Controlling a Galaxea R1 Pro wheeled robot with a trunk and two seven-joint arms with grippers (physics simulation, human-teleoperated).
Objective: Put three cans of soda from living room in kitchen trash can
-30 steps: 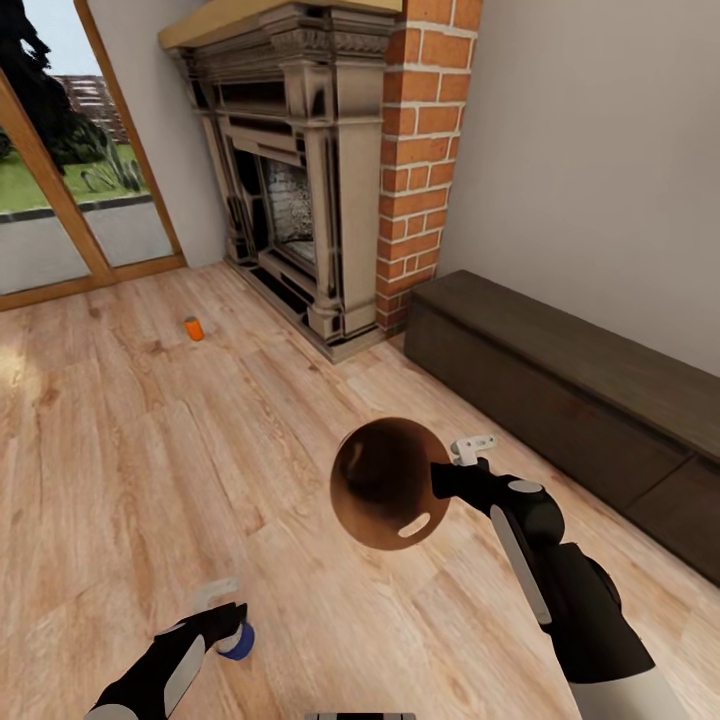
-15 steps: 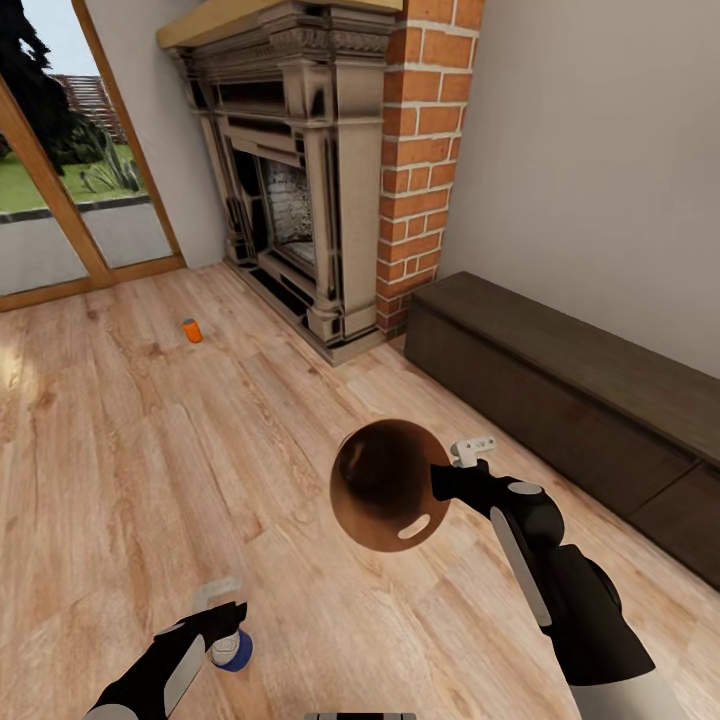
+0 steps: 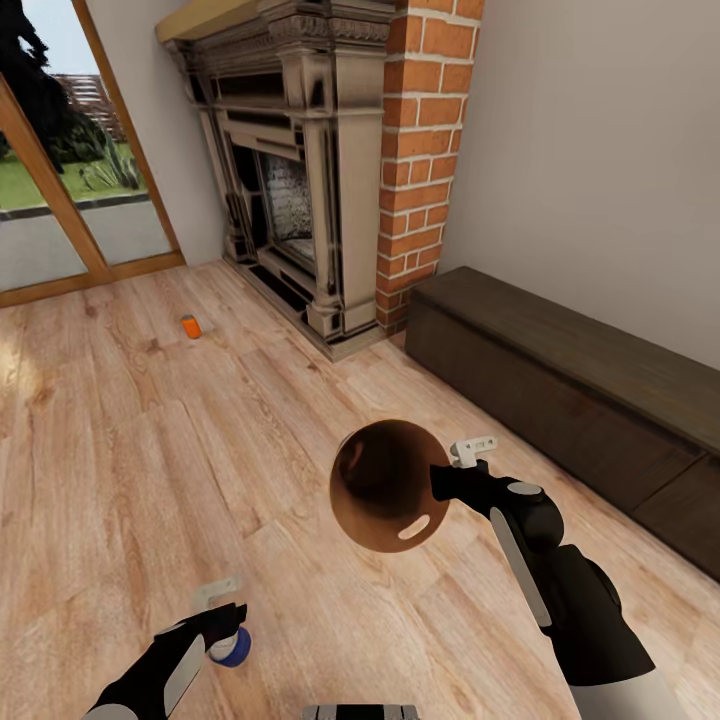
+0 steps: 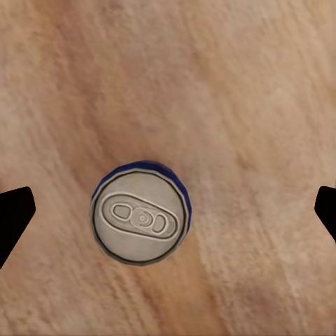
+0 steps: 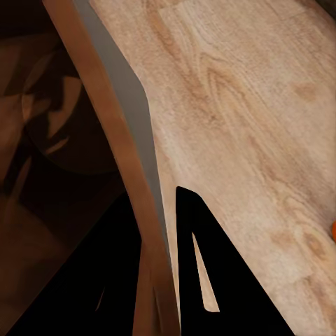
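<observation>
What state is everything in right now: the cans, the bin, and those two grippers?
Blue soda can: upright on the floor, not gripped.
Orange soda can: on the floor near the fireplace.
Trash can: held up by its rim.
Left gripper: open, above the blue can.
Right gripper: shut on the bin's rim.

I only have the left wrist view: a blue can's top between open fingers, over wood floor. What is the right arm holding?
Observer: The right gripper is clamped on the rim of the tash can, carrying it tilted with its brown inside facing the head camera.
Operator: Any other cans around?
Observer: One orange can is on the floor in front of the fireplace, well ahead of the left gripper.
Operator: What's off to the right?
Observer: A long dark bench runs along the wall, right of the brick chimney.
</observation>
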